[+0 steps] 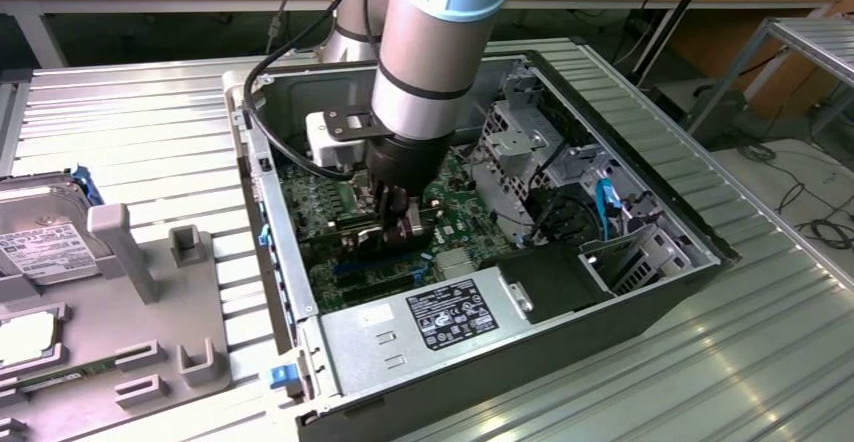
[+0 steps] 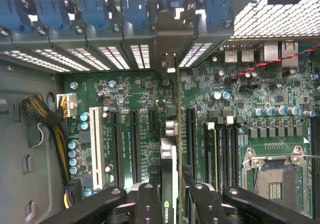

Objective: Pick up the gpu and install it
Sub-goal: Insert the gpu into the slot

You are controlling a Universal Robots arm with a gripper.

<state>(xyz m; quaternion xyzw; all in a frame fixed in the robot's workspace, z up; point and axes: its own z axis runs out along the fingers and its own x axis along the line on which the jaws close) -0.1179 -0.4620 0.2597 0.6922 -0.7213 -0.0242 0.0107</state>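
The gripper point(image 2: 169, 204) is closed on the top edge of the gpu point(image 2: 170, 149), which stands on edge inside the computer case point(image 1: 400, 347) just over the motherboard point(image 2: 280, 134) slots; the card looks light, stiff and fragile, best held by its rigid edges.

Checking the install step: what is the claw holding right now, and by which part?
The claw holds the gpu, gripped edge-on by its upper edge near the middle of the card, standing on edge over the motherboard slots inside the computer case.
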